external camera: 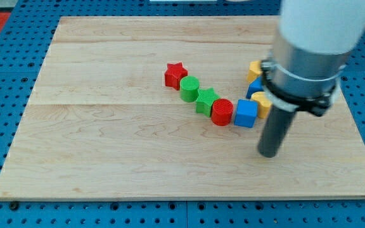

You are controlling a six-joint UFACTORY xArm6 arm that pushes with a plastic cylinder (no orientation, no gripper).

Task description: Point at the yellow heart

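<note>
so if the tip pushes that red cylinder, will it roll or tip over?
The red cylinder stands on its flat end and looks squat, so it should probably slide, not roll or tip. It touches the green star and blue cube, so they would likely shift too. My tip sits lower right of it.

Place: a robotics lab bench, by its look.
Surface: a pale wooden board lay under me, a bare test surface.
Base: a blue perforated mounting plate with regular holes surrounded it.
Props: small coloured test blocks.
</note>
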